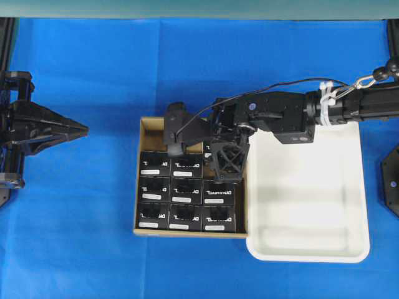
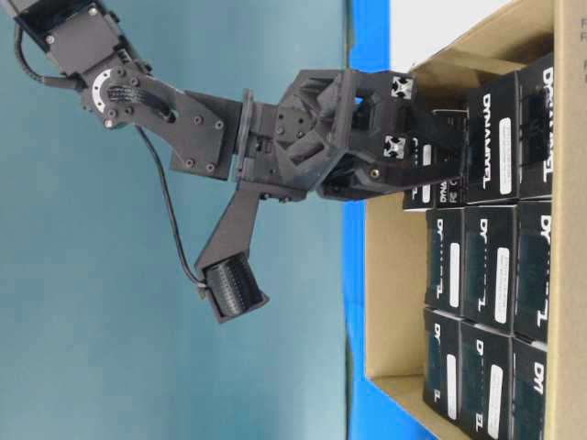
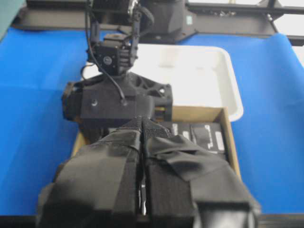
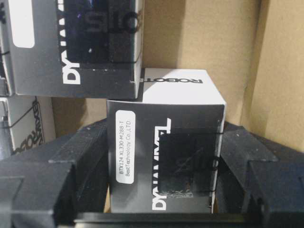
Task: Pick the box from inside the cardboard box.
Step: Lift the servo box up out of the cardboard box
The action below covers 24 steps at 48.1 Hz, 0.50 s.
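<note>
**Black box clamped between right gripper's fingers, inside carton**

Black right gripper (image 4: 164, 185) down in the cardboard box (image 1: 144, 128), fingers (image 4: 61, 171) pressed on both sides of one box (image 4: 166, 156) — clamped on it. Held box in the carton's back row, at the corner nearest the white tray (image 1: 312, 187), white label strip and lettering facing the wrist camera. Lifted clear of the carton floor or resting on it: cannot tell. Just beside it, more black boxes (image 1: 187, 190) of the same kind, packed in rows of three, touching one another, filling the front and middle of the carton. Bare brown bottom visible at the carton's far back corner.

Brown carton touching the tray's left wall, both on a blue cloth (image 1: 81, 237). Right arm reaching in across the tray's top left corner, a black cable looped along it, white ties near the wrist.

Left gripper (image 1: 84, 129) well apart from the carton, at the left edge of the overhead view, pointed toward the carton, taped fingers (image 3: 118, 175) pressed together, nothing between them.
</note>
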{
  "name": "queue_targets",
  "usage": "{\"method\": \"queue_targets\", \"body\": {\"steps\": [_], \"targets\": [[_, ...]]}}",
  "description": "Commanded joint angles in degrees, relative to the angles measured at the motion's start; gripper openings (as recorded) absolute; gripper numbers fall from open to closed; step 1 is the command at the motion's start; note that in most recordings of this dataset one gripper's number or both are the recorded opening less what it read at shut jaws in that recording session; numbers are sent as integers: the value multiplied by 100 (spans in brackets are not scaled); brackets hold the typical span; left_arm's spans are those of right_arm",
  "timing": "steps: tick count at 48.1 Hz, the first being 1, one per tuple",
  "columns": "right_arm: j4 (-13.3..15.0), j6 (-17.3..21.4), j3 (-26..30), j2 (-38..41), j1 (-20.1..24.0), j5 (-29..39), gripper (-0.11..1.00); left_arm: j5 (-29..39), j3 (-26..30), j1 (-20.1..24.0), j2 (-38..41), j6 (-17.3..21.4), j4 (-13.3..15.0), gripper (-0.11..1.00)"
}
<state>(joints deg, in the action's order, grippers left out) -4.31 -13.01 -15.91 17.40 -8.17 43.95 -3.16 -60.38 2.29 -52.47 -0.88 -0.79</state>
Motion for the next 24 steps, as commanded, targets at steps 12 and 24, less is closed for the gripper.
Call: {"method": "queue_targets", "body": {"steps": [12, 24], "targets": [[-26, 18, 791, -721, -202, 1292, 62, -53, 141, 9, 18, -9, -9, -2], [-26, -26, 1230, -1441, -510, 2118, 62, -18, 149, -9, -53, -9, -18, -2]]}}
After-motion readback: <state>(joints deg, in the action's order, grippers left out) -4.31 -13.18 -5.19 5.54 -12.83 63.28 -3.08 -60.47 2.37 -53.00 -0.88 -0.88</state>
